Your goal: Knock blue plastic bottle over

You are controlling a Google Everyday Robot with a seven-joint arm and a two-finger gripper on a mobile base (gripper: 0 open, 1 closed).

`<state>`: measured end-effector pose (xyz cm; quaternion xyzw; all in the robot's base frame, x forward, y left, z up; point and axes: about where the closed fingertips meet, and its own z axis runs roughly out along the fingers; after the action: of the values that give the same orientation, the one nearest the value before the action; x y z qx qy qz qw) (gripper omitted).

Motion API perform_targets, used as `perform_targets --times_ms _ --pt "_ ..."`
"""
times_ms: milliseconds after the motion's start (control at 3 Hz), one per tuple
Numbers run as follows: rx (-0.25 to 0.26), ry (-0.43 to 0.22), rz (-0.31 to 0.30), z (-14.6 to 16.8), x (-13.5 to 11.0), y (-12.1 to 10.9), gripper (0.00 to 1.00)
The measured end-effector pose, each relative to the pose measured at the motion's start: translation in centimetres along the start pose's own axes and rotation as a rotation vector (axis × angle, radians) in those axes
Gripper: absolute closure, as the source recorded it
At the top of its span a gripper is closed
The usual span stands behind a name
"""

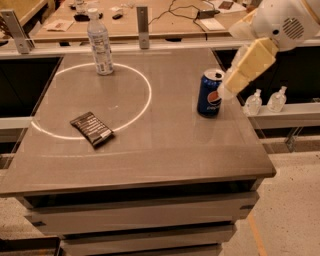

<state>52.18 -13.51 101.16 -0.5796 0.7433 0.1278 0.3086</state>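
The blue plastic bottle [100, 44] is a tall clear bottle with a white cap and a white label. It stands upright at the far left of the grey table [165, 145], on the rim of a white circle [145, 95] marked on the top. My gripper [225, 90] is the cream end of the arm reaching in from the upper right. It hangs just right of a blue Pepsi can [209, 95], far to the right of the bottle.
A dark snack packet [91, 129] lies flat at the front left inside the circle. Two small clear pump bottles [265, 101] stand on a ledge right of the table. A cluttered bench [150, 15] with metal posts runs behind.
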Motion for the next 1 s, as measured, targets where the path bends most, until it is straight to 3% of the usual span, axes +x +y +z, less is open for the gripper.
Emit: perform_targets --times_ms 333,667,1000 --pt "0.007 -0.187 0.041 0.8 -2.6 -1.8 0.0" --pt "0.006 -0.186 0.04 0.8 -2.6 -1.8 0.0" --pt "0.007 -0.217 0.025 3.7 -4.3 -4.6 0.0"
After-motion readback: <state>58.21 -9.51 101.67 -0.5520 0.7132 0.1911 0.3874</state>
